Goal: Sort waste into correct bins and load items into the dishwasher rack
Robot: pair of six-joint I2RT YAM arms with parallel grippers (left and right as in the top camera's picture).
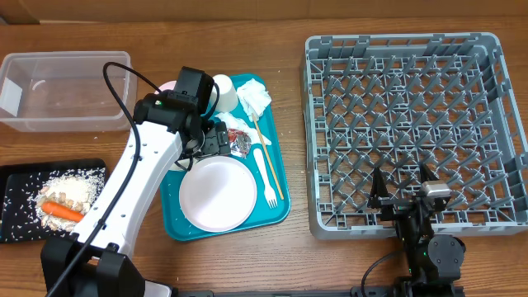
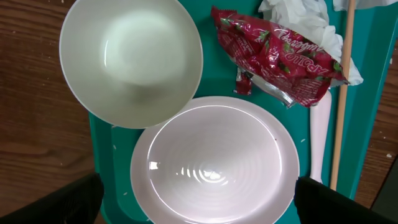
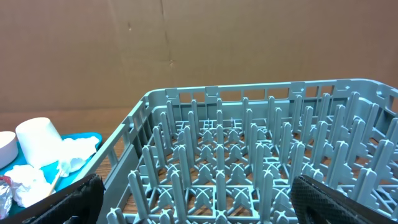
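The crumpled red-and-silver foil wrapper (image 2: 277, 59) lies mid-tray on the teal tray (image 1: 279, 210), between a crumpled napkin (image 1: 254, 97) toward the far edge and the round white plate (image 1: 218, 194) at the near edge. A white bowl (image 2: 130, 59) sits just beside the plate. The left gripper (image 1: 216, 139) hangs over them, fingers wide apart and empty. The carrot (image 1: 63, 211) rests on rice in the black tray (image 1: 12, 214) at the table's near left corner. The right gripper (image 1: 402, 186), fingers spread and empty, sits at the rack's (image 1: 330, 221) near edge.

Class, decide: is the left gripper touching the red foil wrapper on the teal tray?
Apart. The left wrist view shows the left gripper open, fingers low in the corners, the white plate between them and the foil wrapper.
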